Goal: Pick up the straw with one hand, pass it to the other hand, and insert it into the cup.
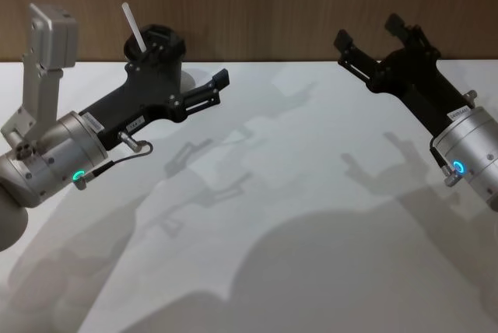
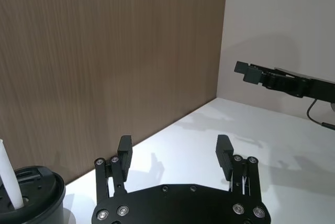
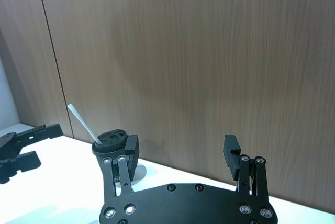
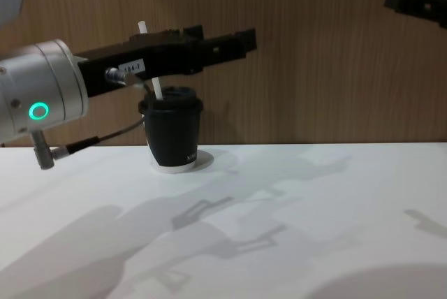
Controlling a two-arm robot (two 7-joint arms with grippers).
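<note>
Straw [image 4: 155, 82]: seated in cup [image 4: 172, 138] lid, leaning.
Left gripper [image 1: 204, 90]: fingers spread, empty, beside cup.
Right gripper [image 1: 375, 43]: fingers spread, empty, well apart.
Advice: retreat left gripper up and away, clear of the straw.

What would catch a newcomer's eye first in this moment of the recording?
Probably the white straw standing tilted in the lid of the black cup at the table's far edge by the wooden wall. Next, the left gripper, open and empty, raised beside the cup with its silver wrist glowing green. The right gripper hangs open over the table's right side.
</note>
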